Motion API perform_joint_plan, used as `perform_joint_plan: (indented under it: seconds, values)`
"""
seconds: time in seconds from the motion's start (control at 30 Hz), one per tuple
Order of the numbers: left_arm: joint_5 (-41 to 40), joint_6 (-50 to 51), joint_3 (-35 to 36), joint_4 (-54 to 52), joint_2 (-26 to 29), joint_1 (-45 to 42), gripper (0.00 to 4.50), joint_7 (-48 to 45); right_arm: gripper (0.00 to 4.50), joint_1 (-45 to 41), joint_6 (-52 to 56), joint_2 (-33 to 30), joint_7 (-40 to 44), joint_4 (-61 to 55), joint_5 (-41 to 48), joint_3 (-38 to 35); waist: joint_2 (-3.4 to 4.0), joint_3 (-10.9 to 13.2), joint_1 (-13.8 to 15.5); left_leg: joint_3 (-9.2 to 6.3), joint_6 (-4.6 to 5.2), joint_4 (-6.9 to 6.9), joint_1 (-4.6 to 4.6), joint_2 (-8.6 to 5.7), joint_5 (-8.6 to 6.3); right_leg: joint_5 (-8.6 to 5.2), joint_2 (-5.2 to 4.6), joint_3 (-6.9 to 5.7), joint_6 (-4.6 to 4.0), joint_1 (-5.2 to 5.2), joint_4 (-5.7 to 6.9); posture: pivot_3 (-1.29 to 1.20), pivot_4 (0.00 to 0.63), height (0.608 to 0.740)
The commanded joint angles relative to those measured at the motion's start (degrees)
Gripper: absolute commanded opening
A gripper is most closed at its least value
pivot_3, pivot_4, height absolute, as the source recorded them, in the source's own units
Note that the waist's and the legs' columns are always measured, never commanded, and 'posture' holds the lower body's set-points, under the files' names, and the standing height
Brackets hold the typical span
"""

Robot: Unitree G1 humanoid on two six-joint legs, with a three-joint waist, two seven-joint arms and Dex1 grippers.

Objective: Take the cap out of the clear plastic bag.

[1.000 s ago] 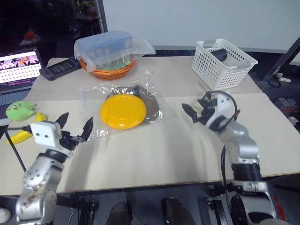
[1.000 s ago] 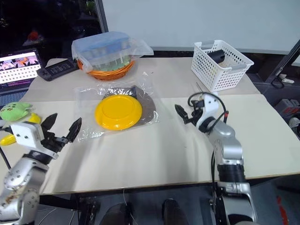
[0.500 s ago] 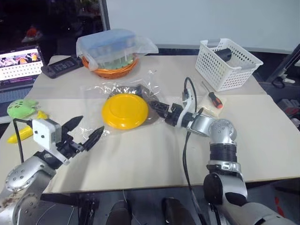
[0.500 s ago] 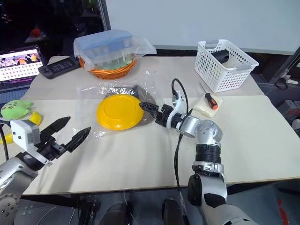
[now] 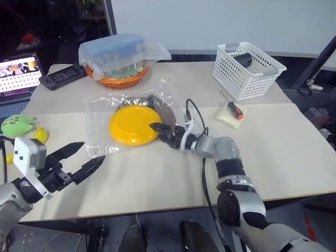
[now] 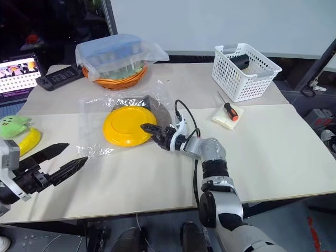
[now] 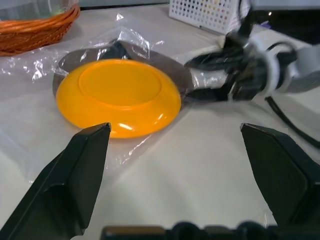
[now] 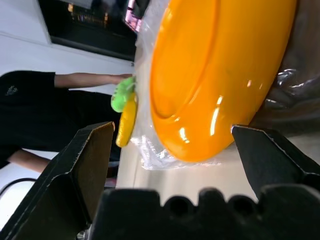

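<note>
Both hands gape empty; the right hand (image 5: 157, 130) noses at the disc (image 5: 133, 124) atop the bag (image 5: 100, 134). Judged risk: it shoves disc, not cap (image 5: 167, 113).

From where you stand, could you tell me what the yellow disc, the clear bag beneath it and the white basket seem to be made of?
The yellow disc looks like smooth, glossy hard plastic: it shows sharp highlights. The clear plastic bag is thin transparent film, crinkled, with glints along its creases. The white basket appears to be rigid moulded plastic with a matte finish, its walls a regular open grid.
</note>
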Motion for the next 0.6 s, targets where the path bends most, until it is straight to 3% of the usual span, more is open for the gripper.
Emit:
perform_joint_plan:
  seconds: [0.03, 0.3, 0.57, 0.6]
  values:
    - [-3.57, 1.41, 3.71, -2.87, 1.26, 0.33, 4.48, 1.21, 4.5, -2.47, -4.6, -0.42, 3.21, 4.82, -1.79, -0.08, 0.0, 0.0, -0.01, 0.0, 0.0, -0.01, 0.0, -0.01, 0.0, 0.04, 0.0, 0.0, 0.08, 0.0, -0.01, 0.0, 0.15, 0.74]
    - [-7.46, 3.03, 7.47, -5.63, 1.58, 2.4, 4.48, 4.09, 4.5, -3.48, -7.67, 0.01, 6.63, 10.18, -4.98, 0.63, 0.0, 0.0, -0.1, -0.05, -0.01, -0.09, 0.02, 0.01, -0.01, 0.03, 0.01, -0.05, 0.1, -0.01, -0.02, 0.0, 0.15, 0.74]
    - [-7.97, 3.1, 6.64, -5.4, 2.14, 2.03, 4.48, 5.61, 4.5, -6.33, -13.27, 3.67, 9.56, 15.58, -4.53, -2.3, 0.0, 0.0, -0.48, -0.07, -0.06, -0.06, 0.12, 0.01, -0.03, -0.09, 0.02, -0.07, -0.12, 0.06, 0.0, 0.0, 0.15, 0.74]
    - [-7.95, 3.19, 6.33, -5.29, 2.35, 1.85, 4.5, 5.58, 4.1, -6.9, -14.24, 4.13, 9.58, 16.37, -4.31, -2.96, 0.0, 0.0, -0.62, -0.07, -0.06, -0.06, 0.11, 0.02, -0.03, -0.09, 0.03, -0.07, -0.12, 0.05, 0.01, 0.0, 0.15, 0.74]
